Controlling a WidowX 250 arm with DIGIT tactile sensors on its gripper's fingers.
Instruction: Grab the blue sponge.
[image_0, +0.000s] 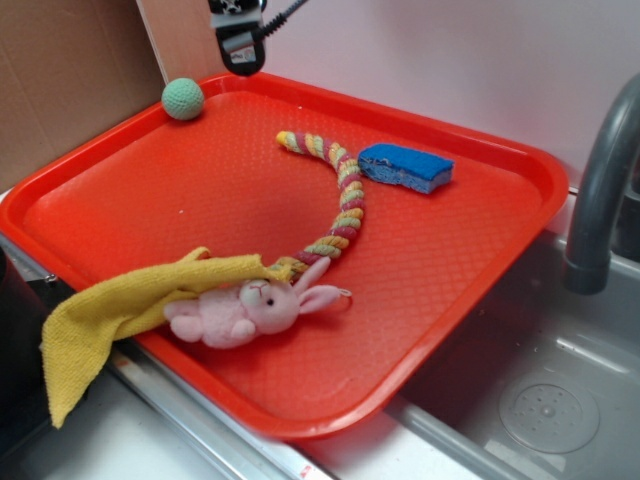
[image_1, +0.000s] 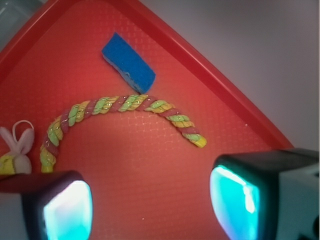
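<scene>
Hovering with spread fingers (image_1: 67, 207) above the tray's (image_0: 480, 300) back edge, we see the blue sponge (image_1: 128, 62) ahead, beyond the rope toy (image_1: 125, 105).

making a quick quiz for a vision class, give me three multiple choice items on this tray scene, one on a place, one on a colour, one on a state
1. Where does the small bright-blue rectangular sponge block lie?
A. in the metal sink
B. on the red plastic tray, beside the braided multicolour rope toy
C. under the yellow cloth

2. What colour is the small round ball at the tray's far corner?
A. pale green
B. purple
C. black

3. How do the gripper's fingers stand?
A. shut on the sponge
B. shut on the rope
C. apart, holding nothing

Answers:
1 B: the exterior view shows the sponge flat on the tray, right of the rope.
2 A: the ball looks pale green against the red rim.
3 C: the wrist view shows bare tray between the two fingers, with the sponge far ahead.
</scene>
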